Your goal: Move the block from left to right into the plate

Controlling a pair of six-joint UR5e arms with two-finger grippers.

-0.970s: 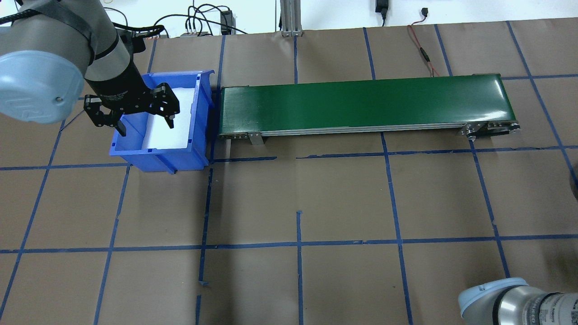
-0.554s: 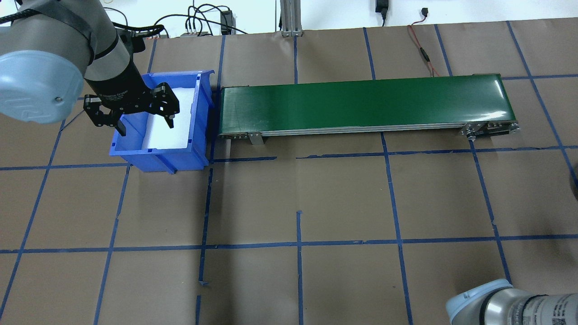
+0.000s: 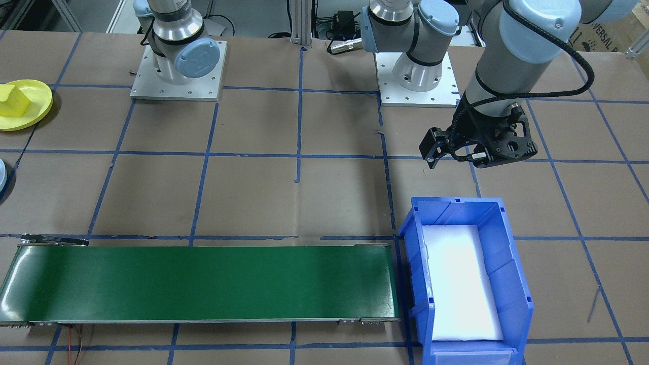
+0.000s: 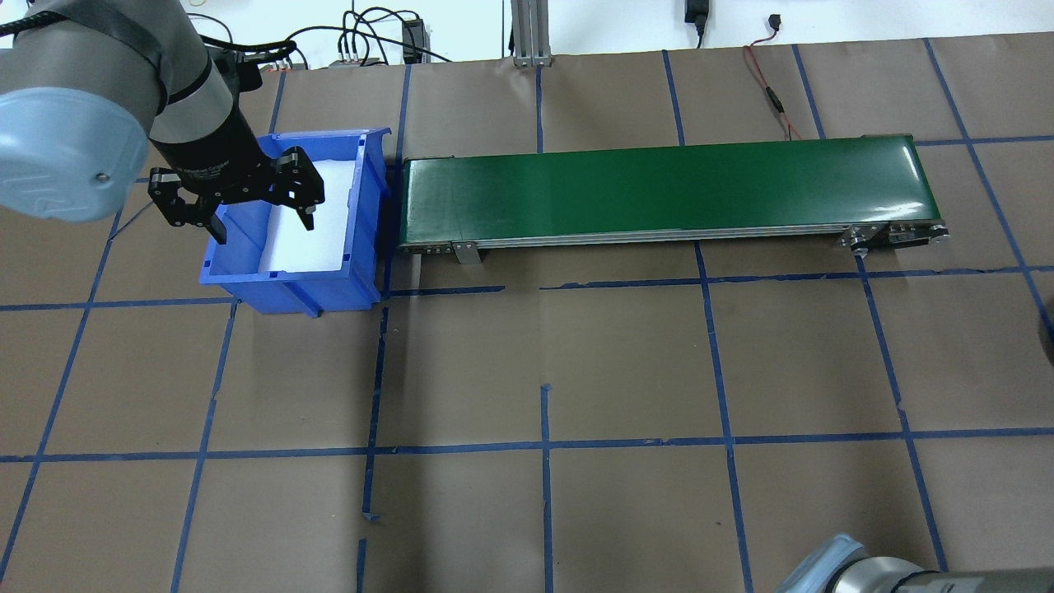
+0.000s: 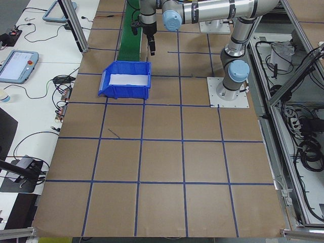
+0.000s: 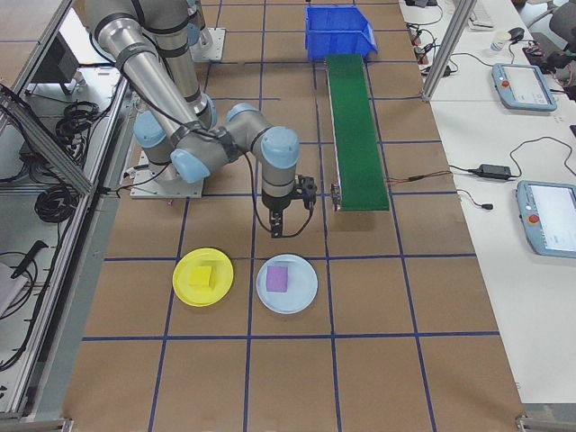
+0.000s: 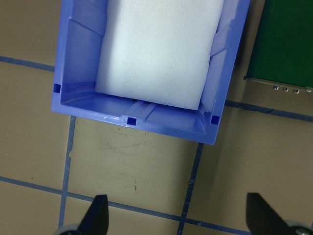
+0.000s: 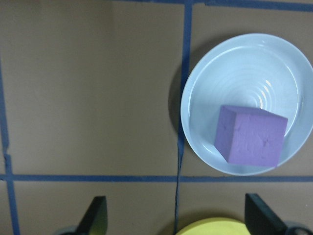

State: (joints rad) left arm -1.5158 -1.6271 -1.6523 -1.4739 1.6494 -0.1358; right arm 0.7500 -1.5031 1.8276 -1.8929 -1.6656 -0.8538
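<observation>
Here, plate (image 6: 202,277) holds yellow block (image 6: 203,275); bin (image 4: 247,280) holds foam (image 4: 317,222).

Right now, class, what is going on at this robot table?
Neither arm holds anything. The left hand hangs open over the blue bin, which holds only a white foam liner. The green conveyor beside it is bare. At the other end, the right hand hovers open near two plates: the yellow plate holds a yellow block, and the pale blue plate holds a purple block.
</observation>
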